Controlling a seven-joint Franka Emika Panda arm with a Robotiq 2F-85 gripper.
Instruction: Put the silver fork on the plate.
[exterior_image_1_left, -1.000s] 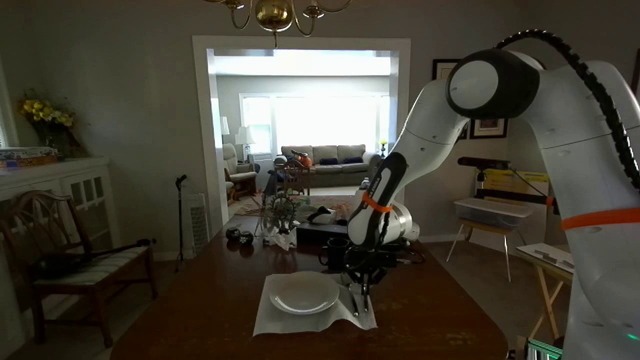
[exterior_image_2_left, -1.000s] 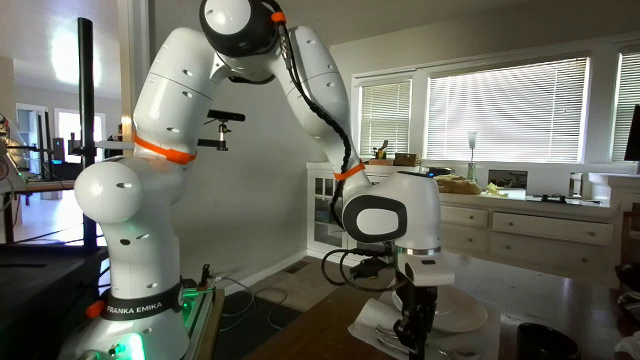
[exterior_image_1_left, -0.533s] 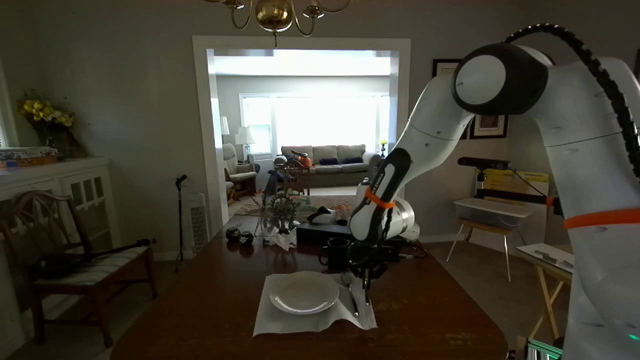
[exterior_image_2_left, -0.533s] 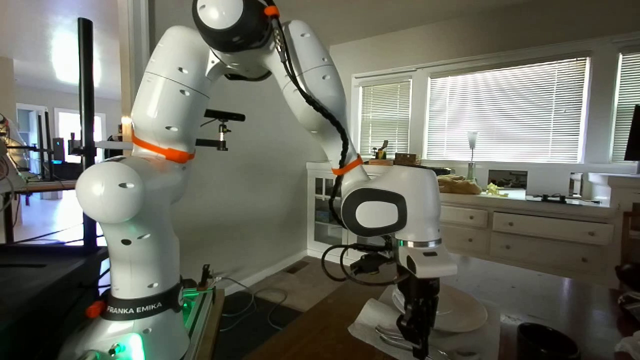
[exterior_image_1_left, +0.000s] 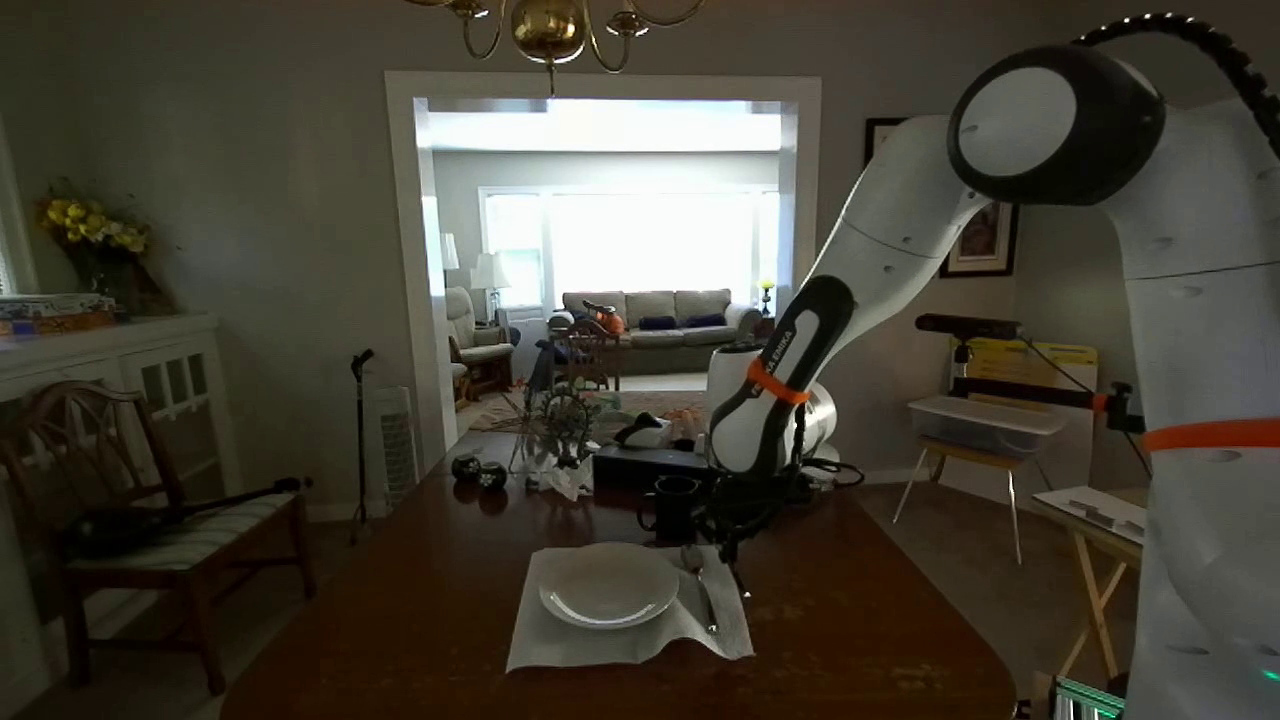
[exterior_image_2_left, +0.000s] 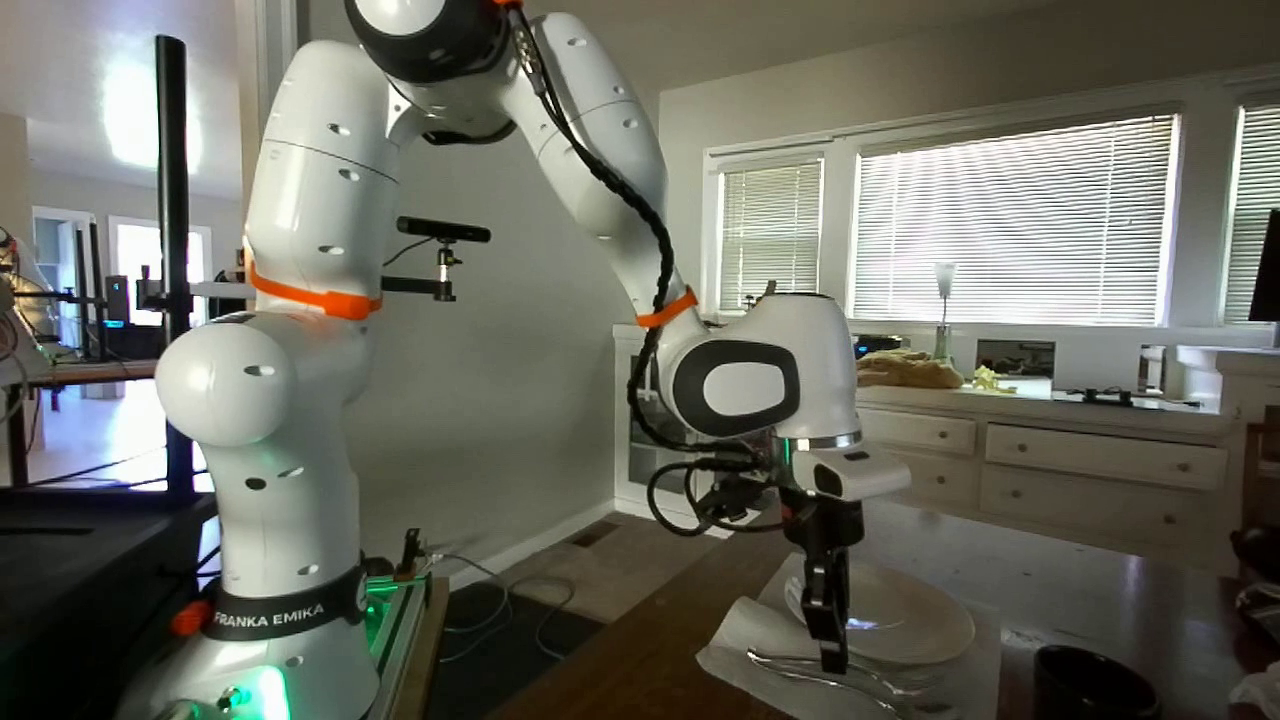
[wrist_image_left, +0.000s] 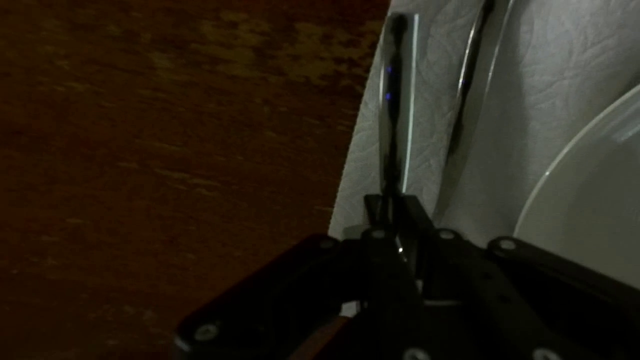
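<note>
One fork (wrist_image_left: 398, 102), gripped in end effector (wrist_image_left: 391, 204), rises apparently clear between plate (exterior_image_1_left: 608, 585) and counter's (exterior_image_1_left: 860, 620) robot-side edge; placing remains.

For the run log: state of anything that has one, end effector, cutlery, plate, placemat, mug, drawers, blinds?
pale placemat: one edge buckled
silver fork: gripped, looks clear of the pale placemat
end effector: shut on silver fork
spoon: lying on the pale placemat
white dinner plate: face up, silver fork not yet on it
black mug: upright, contents too dark to tell
sideboard drawers: shut
window blinds: lowered
</note>
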